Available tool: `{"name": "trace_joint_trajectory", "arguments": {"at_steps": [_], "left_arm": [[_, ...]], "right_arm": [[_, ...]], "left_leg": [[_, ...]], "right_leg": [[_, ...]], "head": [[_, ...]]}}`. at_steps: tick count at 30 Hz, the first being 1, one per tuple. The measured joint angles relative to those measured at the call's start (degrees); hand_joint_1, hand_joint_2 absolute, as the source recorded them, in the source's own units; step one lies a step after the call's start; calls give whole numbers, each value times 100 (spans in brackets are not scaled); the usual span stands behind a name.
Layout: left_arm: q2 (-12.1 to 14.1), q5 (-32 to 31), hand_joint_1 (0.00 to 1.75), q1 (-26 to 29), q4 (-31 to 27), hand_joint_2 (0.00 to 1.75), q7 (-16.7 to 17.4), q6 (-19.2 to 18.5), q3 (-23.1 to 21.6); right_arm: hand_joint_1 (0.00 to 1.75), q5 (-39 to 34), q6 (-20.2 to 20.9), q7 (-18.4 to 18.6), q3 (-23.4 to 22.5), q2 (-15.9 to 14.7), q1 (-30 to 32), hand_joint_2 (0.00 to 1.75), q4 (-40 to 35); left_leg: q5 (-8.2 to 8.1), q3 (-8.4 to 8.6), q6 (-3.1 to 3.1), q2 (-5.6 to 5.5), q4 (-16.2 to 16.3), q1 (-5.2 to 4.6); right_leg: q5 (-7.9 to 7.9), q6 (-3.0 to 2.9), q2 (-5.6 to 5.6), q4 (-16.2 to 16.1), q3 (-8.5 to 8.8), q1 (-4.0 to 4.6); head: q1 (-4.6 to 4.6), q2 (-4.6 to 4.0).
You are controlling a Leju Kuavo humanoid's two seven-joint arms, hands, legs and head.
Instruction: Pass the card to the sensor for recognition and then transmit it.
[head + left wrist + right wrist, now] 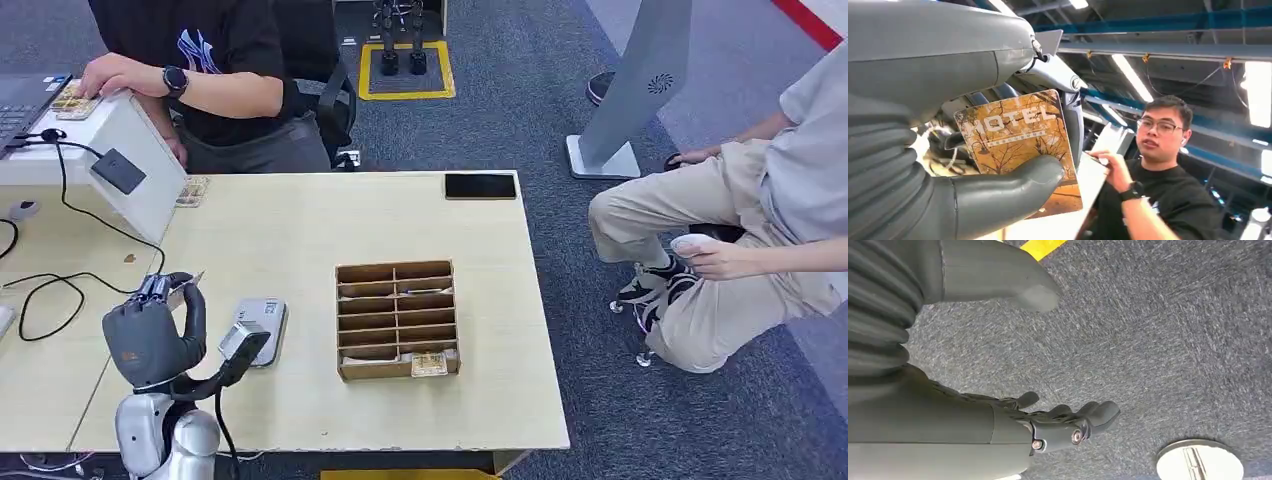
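Pale table point(300, 230), slotted wooden box point(397, 318) with one card point(429, 363); left hand point(150, 335) gripping a hotel card point(1020, 145), right hand point(998, 390) empty, fingers apart.

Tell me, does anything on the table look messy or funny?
Nothing looks spilled or broken. The brown wooden slotted card box sits square on the pale wooden table. The left robot hand holds an orange hotel card. Loose black cables snake across the table.

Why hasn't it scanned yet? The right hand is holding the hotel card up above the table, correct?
Wrong hand. The left hand holds the card above the table, as the head and left wrist views show. The right hand hangs over carpet, holding nothing.
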Motion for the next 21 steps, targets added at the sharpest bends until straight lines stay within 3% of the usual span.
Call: {"name": "trace_joint_trajectory", "arguments": {"at_steps": [3,8,21], "left_arm": [[0,-349,175,64,37,175,93,-2,120],[72,-832,175,222,589,175,1001,-22,148],[72,-1036,175,420,1123,175,1073,-7,138]], "right_arm": [[0,-20,2,15,26,2,1,175,0],[0,33,35,98,37,0,14,175,2],[0,83,37,133,155,0,43,175,0]], "left_leg": [[0,0,0,0,0,0],[-1,3,0,3,0,-1],[-1,1,0,1,0,-1]], "right_leg": [[0,0,0,0,0,0],[0,0,5,-1,-1,0],[0,0,1,-1,-2,0]], "head": [[2,0],[0,0],[7,0]]}}
